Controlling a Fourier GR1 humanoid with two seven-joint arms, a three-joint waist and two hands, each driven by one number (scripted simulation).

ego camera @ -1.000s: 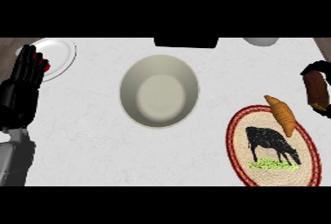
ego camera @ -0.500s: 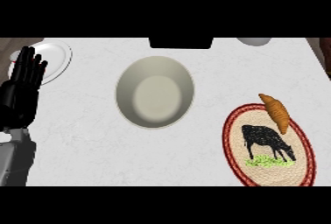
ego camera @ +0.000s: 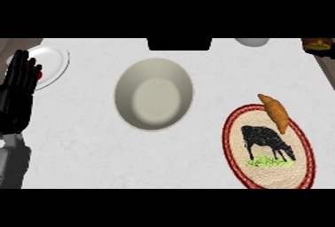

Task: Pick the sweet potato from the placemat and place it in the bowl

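Sweet potato (ego camera: 274,112) in right hand — apart from bowl (ego camera: 154,94); left hand (ego camera: 16,95) resting open, holding nothing.

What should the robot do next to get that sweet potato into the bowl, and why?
Probably bring the right hand with the sweet potato over the bowl. It is already held in the right hand at the view's top-right edge, the bowl holds nothing, and the left hand shows, resting open at the view's left edge, far from the potato.
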